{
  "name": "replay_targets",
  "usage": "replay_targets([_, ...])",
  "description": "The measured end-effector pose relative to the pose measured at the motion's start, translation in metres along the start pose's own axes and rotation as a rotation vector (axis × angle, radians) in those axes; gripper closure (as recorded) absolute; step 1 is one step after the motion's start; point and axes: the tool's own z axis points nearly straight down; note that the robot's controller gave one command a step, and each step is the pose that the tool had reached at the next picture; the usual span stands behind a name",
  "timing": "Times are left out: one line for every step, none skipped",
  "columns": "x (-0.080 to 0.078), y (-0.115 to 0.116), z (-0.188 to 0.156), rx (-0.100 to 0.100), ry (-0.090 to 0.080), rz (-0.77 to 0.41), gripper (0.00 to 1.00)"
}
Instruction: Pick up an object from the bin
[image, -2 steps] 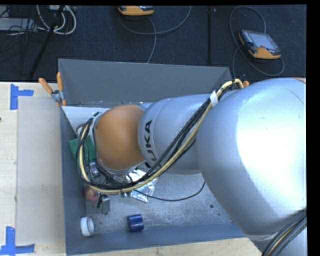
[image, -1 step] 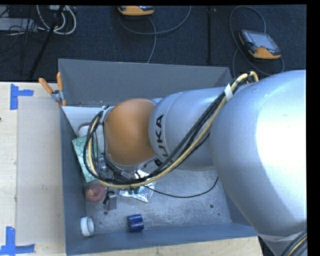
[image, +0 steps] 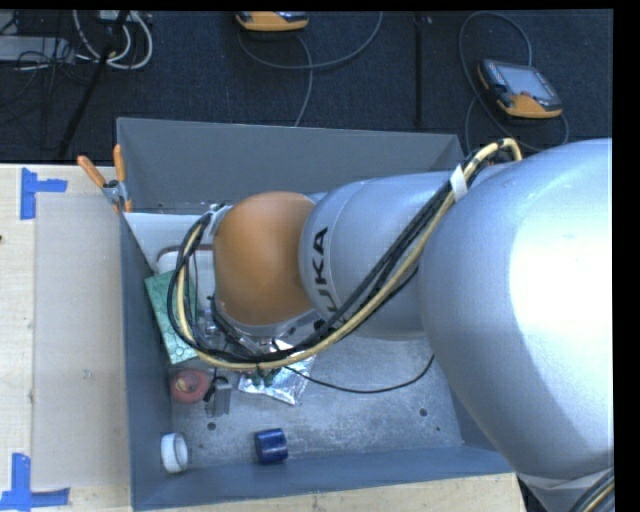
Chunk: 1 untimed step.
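My gripper (image: 217, 396) reaches down under the orange wrist cover at the bin's left side, and most of it is hidden by the arm. Right beside it, on its left, lies a small reddish-brown round thing (image: 187, 385). A crumpled silver foil packet (image: 279, 381) lies just to the gripper's right, partly under the wrist. A green flat packet (image: 162, 316) leans along the left wall behind the gripper. I cannot see anything held.
A white round cap (image: 173, 452) sits in the front left corner and a dark blue cylinder (image: 270, 446) near the front wall. A white sheet (image: 168, 236) lies at the back left. The arm covers the bin's middle and right.
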Motion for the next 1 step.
replay_targets([0.0024, 0.0085, 0.0343, -0.001, 0.01, 0.077, 0.0])
